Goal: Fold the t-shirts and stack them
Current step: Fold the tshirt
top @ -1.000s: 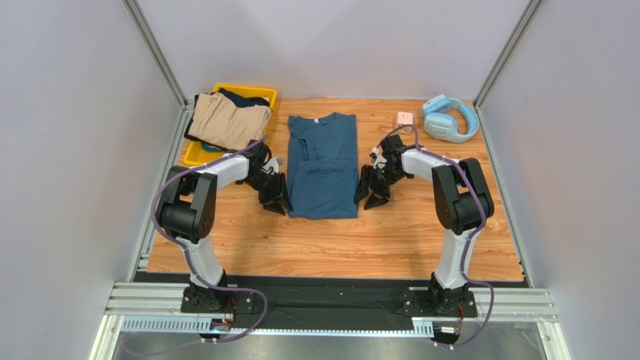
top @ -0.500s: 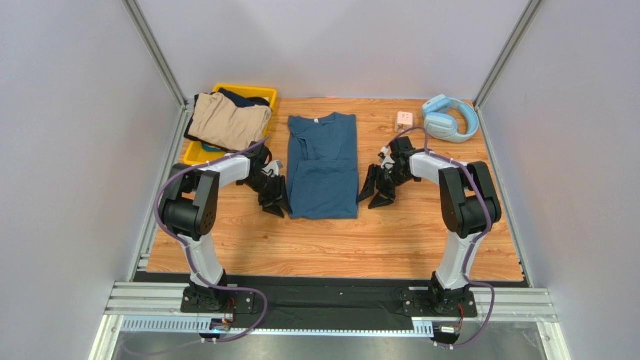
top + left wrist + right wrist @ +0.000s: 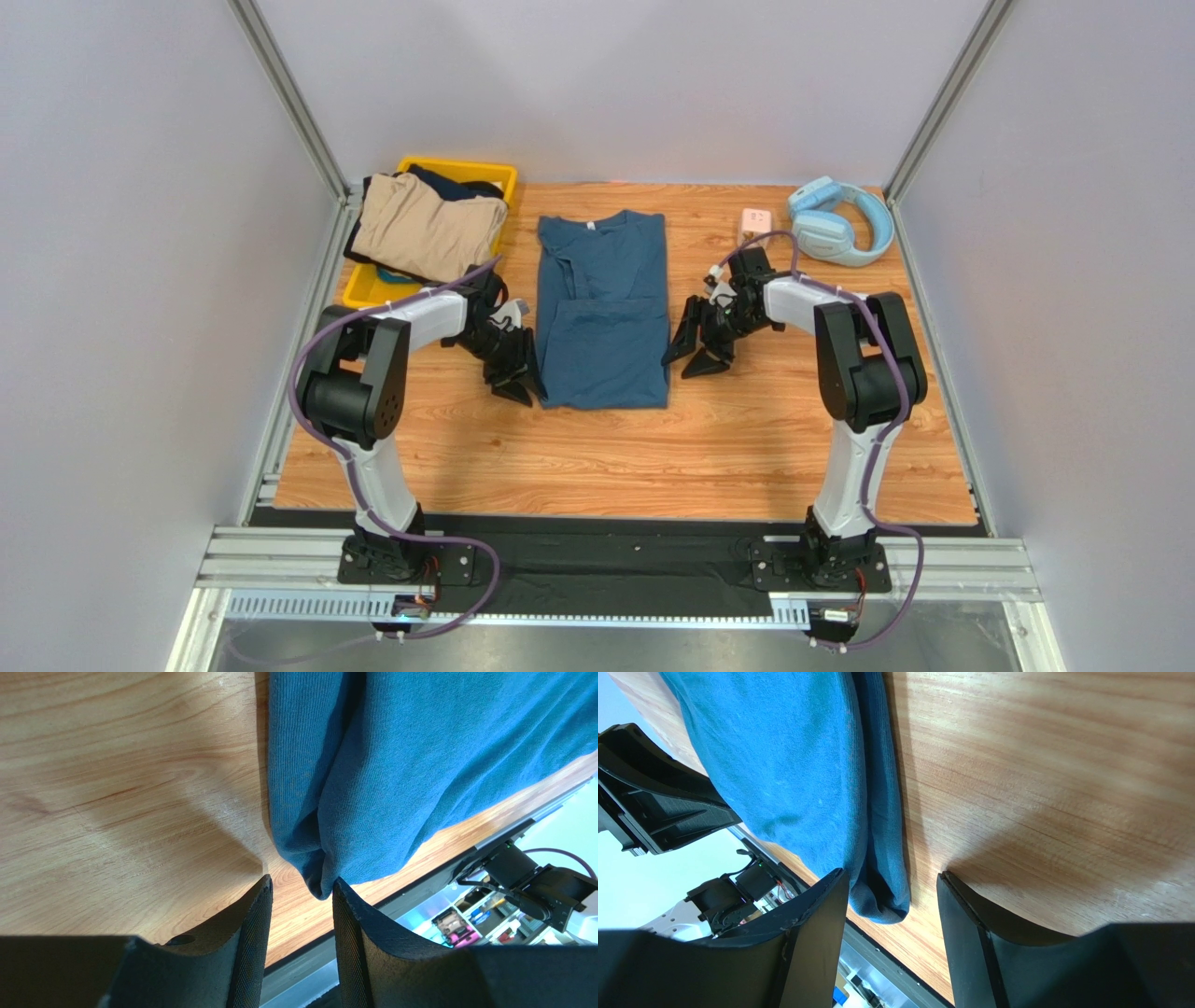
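the right gripper (image 3: 699,350) sits a little farther up the shirt's right edge now than a second ago, and its jaws stand a touch wider. the left gripper (image 3: 514,375) is where it was, by the shirt's near left corner. the shirt itself has not moved. it lies flat in a long strip with the sleeves in, mid tabletop (image 3: 631,462), collar toward the far edge.

this looks like a re-aim, not a grip. the next fold, near hem up to the collar, is not yet begun.

both arms reach forward and bend inward, wrists low, fingers pointing down at the shirt's two near corners. in the right wrist view the near right corner lies between part open jaws, close to one finger, with nothing held. in the left wrist view the jaws are about half open, with the near left corner's tip just in the gap, unpinched, so it holds nothing either.

the tan and navy shirts (image 3: 428,221) are bunched on the yellow bin (image 3: 368,287) at the far left corner.
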Available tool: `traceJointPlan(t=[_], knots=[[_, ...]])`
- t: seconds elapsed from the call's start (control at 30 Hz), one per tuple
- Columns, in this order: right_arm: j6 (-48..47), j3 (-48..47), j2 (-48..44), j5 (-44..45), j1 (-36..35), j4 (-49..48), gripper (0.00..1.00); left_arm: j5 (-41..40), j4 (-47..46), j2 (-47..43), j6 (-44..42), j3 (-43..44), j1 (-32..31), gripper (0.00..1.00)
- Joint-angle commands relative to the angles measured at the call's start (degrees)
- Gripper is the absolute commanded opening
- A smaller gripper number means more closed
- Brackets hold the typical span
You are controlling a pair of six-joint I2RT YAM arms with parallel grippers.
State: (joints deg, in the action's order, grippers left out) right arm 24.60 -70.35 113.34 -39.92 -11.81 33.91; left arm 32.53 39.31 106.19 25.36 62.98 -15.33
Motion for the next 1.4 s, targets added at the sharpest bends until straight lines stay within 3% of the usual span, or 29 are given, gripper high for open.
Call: traceJointPlan(t=[0.0,0.47,0.9,1.37], knots=[[-0.1,-1.7,1.3,-0.4,-0.6,-1.0,0.56,0.7,-1.0,0.4,0.0,-0.3,0.1,0.44],[-1.0,-4.1,6.2,5.0,-5.3,3.5,0.56,0.9,-2.5,2.5,1.3,0.7,0.1,0.44],[-0.8,5.7,-0.3,12.7,-6.0,10.8,0.54,3.6,-3.6,3.8,1.7,1.9,0.1,0.43],[1.5,2.0,5.5,10.6,-7.2,5.8,0.54,6.9,-3.6,4.0,-0.1,1.1,0.0,0.43]])
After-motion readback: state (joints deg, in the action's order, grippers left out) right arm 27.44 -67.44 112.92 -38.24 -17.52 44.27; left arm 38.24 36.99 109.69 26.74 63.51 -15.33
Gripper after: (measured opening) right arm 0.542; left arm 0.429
